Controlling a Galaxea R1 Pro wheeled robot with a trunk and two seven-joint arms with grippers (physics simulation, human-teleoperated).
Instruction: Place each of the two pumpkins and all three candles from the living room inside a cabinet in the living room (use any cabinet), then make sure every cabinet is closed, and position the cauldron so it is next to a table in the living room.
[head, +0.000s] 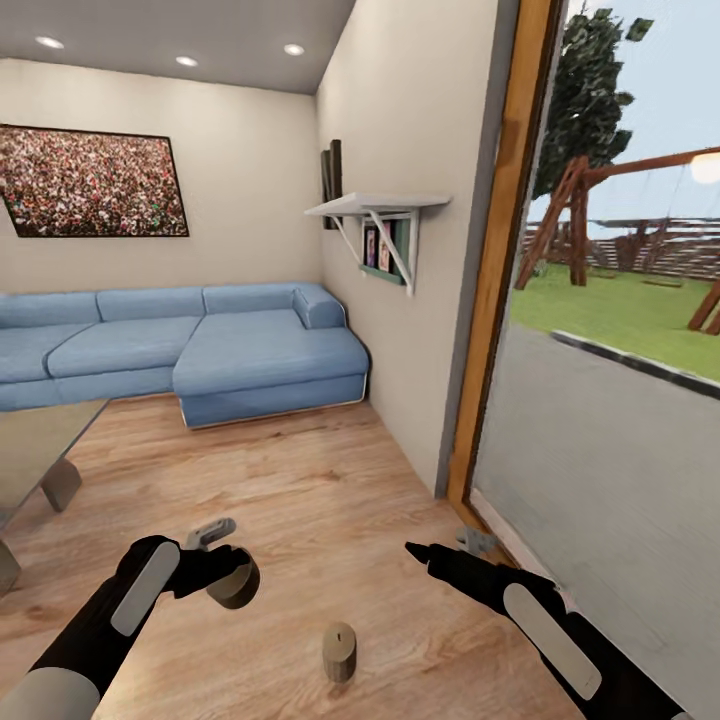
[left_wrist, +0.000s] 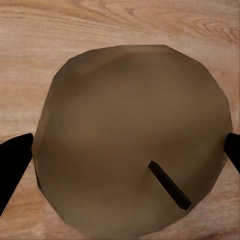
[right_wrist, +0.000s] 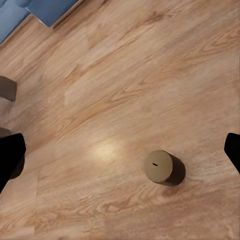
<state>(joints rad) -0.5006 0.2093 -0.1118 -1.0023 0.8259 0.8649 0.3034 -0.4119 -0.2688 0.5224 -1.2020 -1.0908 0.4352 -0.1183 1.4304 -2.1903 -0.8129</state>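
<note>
Tan wax sits between your left gripper (head: 228, 572)'s jaws: you have one candle (head: 235, 584) clamped by its sides, and in the left wrist view its wick (left_wrist: 169, 184) and flat top face the camera, a dark finger tip (left_wrist: 14, 165) pressed at either edge, the wooden floor (head: 300, 480) showing around it. Holding it by the round wall like that keeps it from rolling out while you carry it. The second candle (head: 340, 652) stands upright on the floor, near you and between your two arms, free of both grippers; the right wrist view looks down on it from above. Your right gripper (head: 415, 549) hangs empty above the floor to the right, and its jaws are parted. The grey glossy bench (head: 40, 440) edges in at the left, the blue sofa (head: 200, 345) sits against the far wall, and a glass door (head: 600, 420) is on the right. My guess is the free arm is kept over the standing candle to take it next.
</note>
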